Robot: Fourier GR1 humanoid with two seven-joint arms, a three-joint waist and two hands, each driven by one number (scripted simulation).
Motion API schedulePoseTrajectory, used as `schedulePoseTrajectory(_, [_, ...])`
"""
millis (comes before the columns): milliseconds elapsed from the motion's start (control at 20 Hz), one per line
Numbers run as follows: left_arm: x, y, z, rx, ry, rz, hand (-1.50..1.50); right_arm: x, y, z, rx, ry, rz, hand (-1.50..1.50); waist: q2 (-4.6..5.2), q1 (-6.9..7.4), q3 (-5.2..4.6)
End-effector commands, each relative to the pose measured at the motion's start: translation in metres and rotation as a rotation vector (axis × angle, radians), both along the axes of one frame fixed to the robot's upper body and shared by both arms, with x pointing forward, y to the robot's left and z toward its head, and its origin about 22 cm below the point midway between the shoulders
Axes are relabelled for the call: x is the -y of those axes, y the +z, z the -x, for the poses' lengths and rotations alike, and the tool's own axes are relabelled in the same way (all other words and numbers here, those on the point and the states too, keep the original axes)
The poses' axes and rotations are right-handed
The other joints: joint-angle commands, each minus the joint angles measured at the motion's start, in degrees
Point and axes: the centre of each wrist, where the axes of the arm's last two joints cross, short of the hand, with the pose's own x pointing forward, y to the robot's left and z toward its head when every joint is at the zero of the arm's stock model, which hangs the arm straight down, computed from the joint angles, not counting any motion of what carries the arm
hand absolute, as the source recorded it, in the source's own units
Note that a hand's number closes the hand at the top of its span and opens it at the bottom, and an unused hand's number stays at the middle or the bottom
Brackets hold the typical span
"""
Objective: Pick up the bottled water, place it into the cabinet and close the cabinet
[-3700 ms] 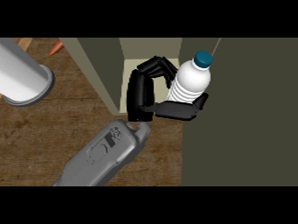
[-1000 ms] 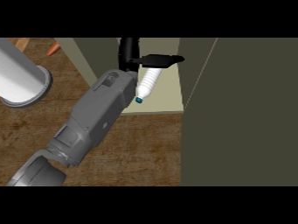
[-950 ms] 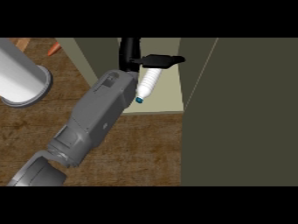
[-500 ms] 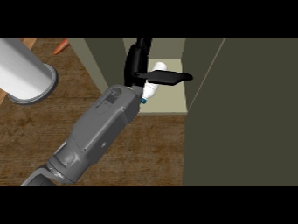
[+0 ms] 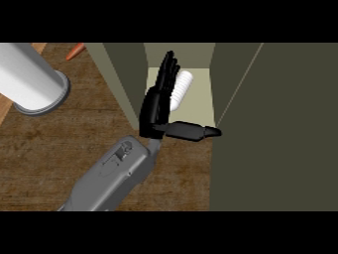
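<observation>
1 open hand [image 5: 155, 110] holds nothing; bottled water [image 5: 181, 89] lies just right of it.

Hand [image 5: 157, 105] and bottled water [image 5: 180, 89] fill the narrow cabinet [image 5: 200, 105] gap beside its door [image 5: 296, 129].

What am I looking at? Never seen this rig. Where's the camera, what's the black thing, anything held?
One view, from the robot's head, looking steeply down at a wooden counter. The grey forearm ends in a black hand, the robot's left hand; the right one is out of view. Its fingers are straight and reach into an open cabinet. The white bottled water sits on the cabinet's pale floor beside the fingers, partly hidden; nothing is held. The dark panel at right looks like the cabinet door, not yet closed. At left stands a white cylinder, with a small orange object near it.
</observation>
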Motion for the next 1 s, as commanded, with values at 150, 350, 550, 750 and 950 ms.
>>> schedulePoseTrajectory(150, [-0.028,-0.005,0.048,-0.032,-0.017,0.049,-1.50,-0.017,0.041,0.001,0.068,0.050,0.071,-1.50,0.18,-0.56,0.00])
schedulePoseTrajectory(350, [-0.054,-0.004,0.071,-0.030,-0.024,0.054,-1.50,-0.021,0.031,-0.010,-0.014,0.204,0.094,1.50,0.28,0.27,-0.01])
schedulePoseTrajectory(550, [-0.057,-0.010,0.106,-0.021,0.020,0.075,-1.50,-0.033,0.039,-0.007,-0.043,0.337,0.104,1.50,0.09,-0.25,-0.02])
schedulePoseTrajectory(750, [-0.079,-0.009,0.126,-0.043,0.004,0.084,-1.50,-0.043,0.048,-0.008,-0.054,0.404,0.134,1.50,0.16,-0.16,-0.09])
schedulePoseTrajectory(950, [-0.093,-0.018,0.143,-0.026,0.040,0.080,-1.50,-0.059,0.053,-0.006,-0.076,0.462,0.104,1.50,0.30,-0.43,-0.16])
